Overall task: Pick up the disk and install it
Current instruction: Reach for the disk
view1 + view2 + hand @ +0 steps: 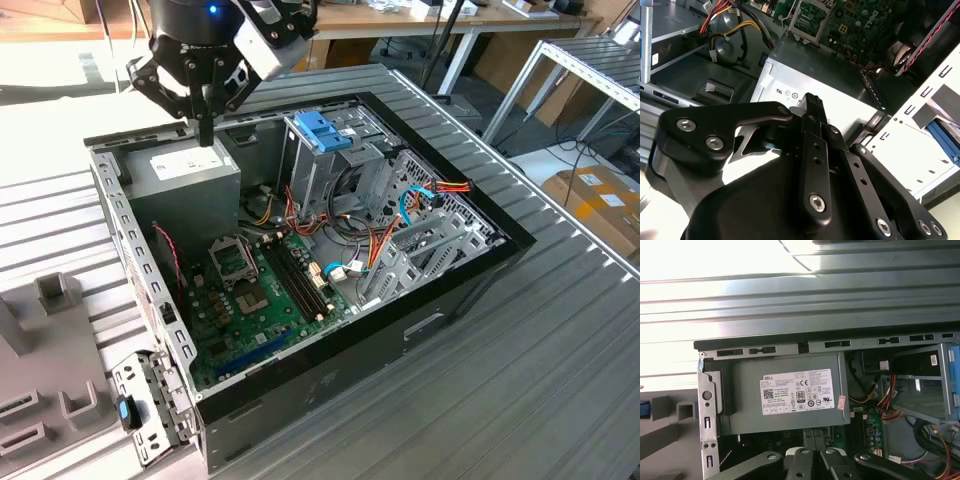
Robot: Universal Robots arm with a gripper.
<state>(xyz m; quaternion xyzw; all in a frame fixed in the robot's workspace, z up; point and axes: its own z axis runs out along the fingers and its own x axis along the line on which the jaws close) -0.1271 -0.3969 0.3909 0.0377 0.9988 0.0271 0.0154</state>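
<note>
My gripper [206, 138] hangs over the back left corner of the open computer case [455, 290]. It is just above the grey power supply [185, 178] with its white label [797, 392]. The black fingers are pressed together with nothing between them, as the second wrist view [812, 102] also shows. The disk as a whole is out of view. A bit of light-blue plastic [941, 139] shows outside the case's side wall, beside a grey fixture [667, 412]. Too little of it shows to tell what it is.
Inside the case lie the green motherboard [255, 290], bundles of cables [375, 245], and a metal drive cage with a broad blue handle [322, 130]. A grey slotted fixture [50, 300] stands on the ribbed metal table [520, 380] at the exterior view's left.
</note>
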